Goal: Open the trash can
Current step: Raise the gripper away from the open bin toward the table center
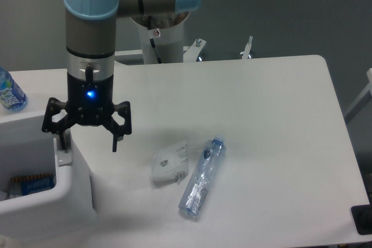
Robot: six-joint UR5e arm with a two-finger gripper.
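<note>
The trash can [64,201] is a large boxy white bin at the lower left, partly cut off by the frame edge. Its top shows an opening [26,169] with a blue item [32,185] inside. My gripper [87,140] hangs tilted over the can's right rim, open and empty. Its left fingertip [60,139] is at a small grey piece [64,154] on the opening's right edge; whether they touch I cannot tell. Its right fingertip [115,144] is over the table just right of the can.
A clear plastic bottle [202,178] with a blue cap lies on the white table [261,114], next to a small white packet [170,162]. Another bottle [9,92] with a blue label stands at the far left edge behind the can. The arm's base [163,33] is at the table's back.
</note>
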